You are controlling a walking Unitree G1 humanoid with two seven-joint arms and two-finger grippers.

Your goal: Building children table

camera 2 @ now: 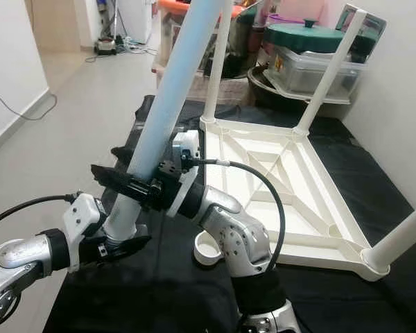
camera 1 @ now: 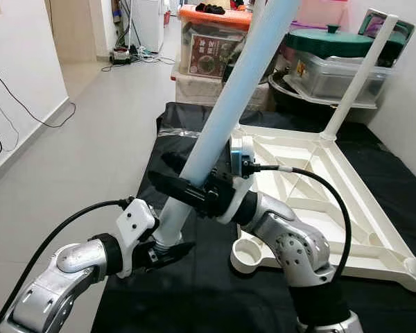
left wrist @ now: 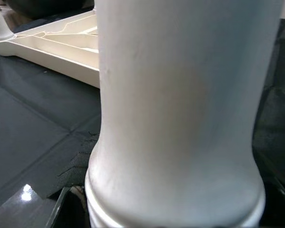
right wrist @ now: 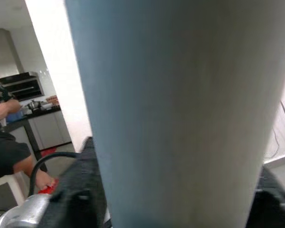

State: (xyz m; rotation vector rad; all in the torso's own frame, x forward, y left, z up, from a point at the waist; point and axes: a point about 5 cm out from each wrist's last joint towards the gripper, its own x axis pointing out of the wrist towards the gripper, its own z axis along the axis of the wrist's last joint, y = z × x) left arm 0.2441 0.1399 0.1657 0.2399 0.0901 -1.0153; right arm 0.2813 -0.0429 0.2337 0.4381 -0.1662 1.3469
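The left gripper point(camera 1: 168, 244) is held low, its black fingers clamped on the bottom end of the table leg point(camera 1: 225, 111). The right gripper point(camera 1: 184, 186) is closed on the same leg just above, wrist bent leftward.

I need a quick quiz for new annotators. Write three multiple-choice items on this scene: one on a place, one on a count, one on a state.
1. Where is the empty socket on the upturned tabletop?
A. near-left corner
B. far-right corner
C. centre

2. How many legs are already fitted?
A. one
B. three
C. four

3. What state is the loose leg in?
A. lying on the mat
B. held by both tools
C. standing alone

Answers:
1 A: the socket sits open at the near-left corner of the tabletop.
2 B: three fitted legs stand up from the other corners.
3 B: the left tool grips the loose leg near its lower end, and the right tool grips it higher up.
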